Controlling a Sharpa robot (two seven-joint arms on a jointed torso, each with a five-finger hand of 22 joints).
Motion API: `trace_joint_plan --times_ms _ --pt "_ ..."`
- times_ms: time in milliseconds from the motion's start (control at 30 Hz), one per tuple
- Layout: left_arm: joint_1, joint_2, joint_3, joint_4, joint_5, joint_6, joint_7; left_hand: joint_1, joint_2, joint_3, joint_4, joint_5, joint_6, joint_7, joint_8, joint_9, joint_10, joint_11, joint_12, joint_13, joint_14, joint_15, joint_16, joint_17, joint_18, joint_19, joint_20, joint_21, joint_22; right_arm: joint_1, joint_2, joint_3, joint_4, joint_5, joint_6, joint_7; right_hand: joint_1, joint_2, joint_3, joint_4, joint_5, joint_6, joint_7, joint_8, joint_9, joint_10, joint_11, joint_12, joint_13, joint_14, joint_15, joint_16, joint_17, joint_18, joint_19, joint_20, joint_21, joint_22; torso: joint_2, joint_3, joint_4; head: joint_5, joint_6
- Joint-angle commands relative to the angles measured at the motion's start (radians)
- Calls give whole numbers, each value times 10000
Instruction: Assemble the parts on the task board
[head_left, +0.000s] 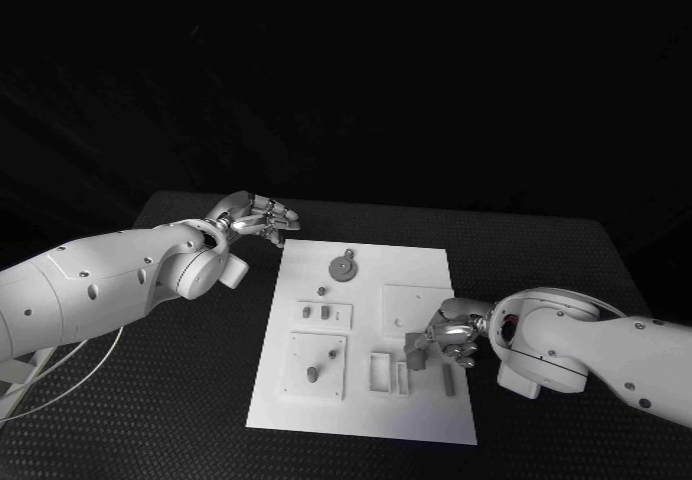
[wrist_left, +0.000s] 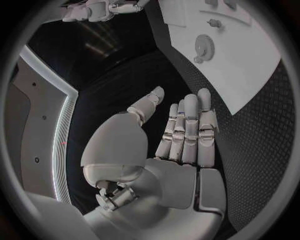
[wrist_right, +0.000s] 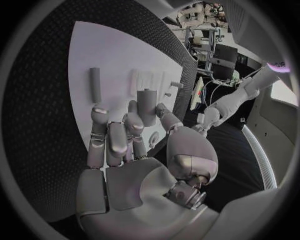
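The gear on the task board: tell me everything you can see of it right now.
The gear is a small grey toothed disc with a short tab at its upper edge, looking like plastic. It lies flat on the far part of the white task board, toward the left hand's side. Nothing touches it: the left hand is off the board's far corner, fingers apart, empty. The left wrist view also shows it.

right hand (head_left: 454, 335) hides part of task board (head_left: 368, 300); grip on cylinder (wrist_right: 146, 105) unclear
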Motion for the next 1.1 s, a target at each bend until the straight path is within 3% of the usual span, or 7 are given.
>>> trace_joint_plan --times_ms 33,167,333,600,733,900,1100 --pt "5 8 6 21 55 141 89 -24 14 -36 5 46 -58 -27 66 -13 20 28 31 -14 -3 -9 -66 17 342 59 -7 -31 16 -5 117 -9 -9 923 158 -104 21 99 11 -41 32 55 -11 16 2 -63 -9 -69 -16 -21 -20 -67 -24 485 61 0 27 165 0 0 10 4 -14" --pt "6 13 6 32 53 164 58 -22 12 -37 7 46 -58 -27 67 -14 19 29 30 -16 -3 -8 -66 18 341 59 -6 -32 17 -3 346 -11 -116 1308 464 -191 -15 83 -7 -32 31 41 -4 -1 0 -85 -2 -103 -43 -45 -15 -83 -63 485 44 12 18 165 -4 -10 5 8 -38" --pt "6 33 6 44 46 194 57 -10 16 -32 5 48 -59 -27 67 -15 15 29 28 -18 -2 -8 -67 20 342 60 -7 -34 18 -5 609 -22 -337 1541 460 -214 -46 88 -14 -29 31 18 5 -24 -5 -132 7 -161 -86 -77 -7 -100 -105 484 20 24 5 164 0 -10 18 33 -29" --pt "7 22 6 79 45 188 68 -4 14 -31 7 47 -60 -26 68 -16 7 32 23 -23 -2 -6 -68 22 340 61 -6 -36 20 -12 1037 -201 -627 1504 311 -227 -91 73 -29 -24 31 9 14 -40 -7 -152 16 -181 -100 -100 3 -111 -125 485 -3 38 -6 164 -9 -20 17 40 -67" --pt "7 16 6 103 45 190 63 -3 13 -32 9 47 -60 -26 68 -17 2 33 20 -26 -2 -4 -68 23 339 62 -5 -37 21 -25 1151 -252 -731 1438 318 -227 -106 61 -34 -23 31 8 17 -45 -7 -164 19 -194 -110 -108 6 -115 -133 485 -10 43 -9 165 3 -6 33 68 -78" --pt "7 13 6 99 45 191 63 -2 11 -34 10 47 -61 -25 69 -18 -1 35 18 -29 -2 -3 -69 25 338 63 -4 -39 23 -41 1203 -336 -716 1448 420 -235 -119 49 -38 -23 31 6 19 -51 -7 -172 21 -202 -117 -117 8 -119 -142 485 -16 47 -12 166 -7 -15 9 86 -114" --pt "8 21 6 101 45 198 66 -3 10 -36 13 47 -61 -25 69 -19 -3 36 17 -31 -2 -1 -70 27 337 63 -3 -41 25 -64 1199 -346 -685 1408 418 -235 -124 48 -36 -22 31 3 21 -55 -8 -173 23 -201 -117 -121 10 -122 -145 484 -20 49 -14 166 -2 3 -6 124 -121"
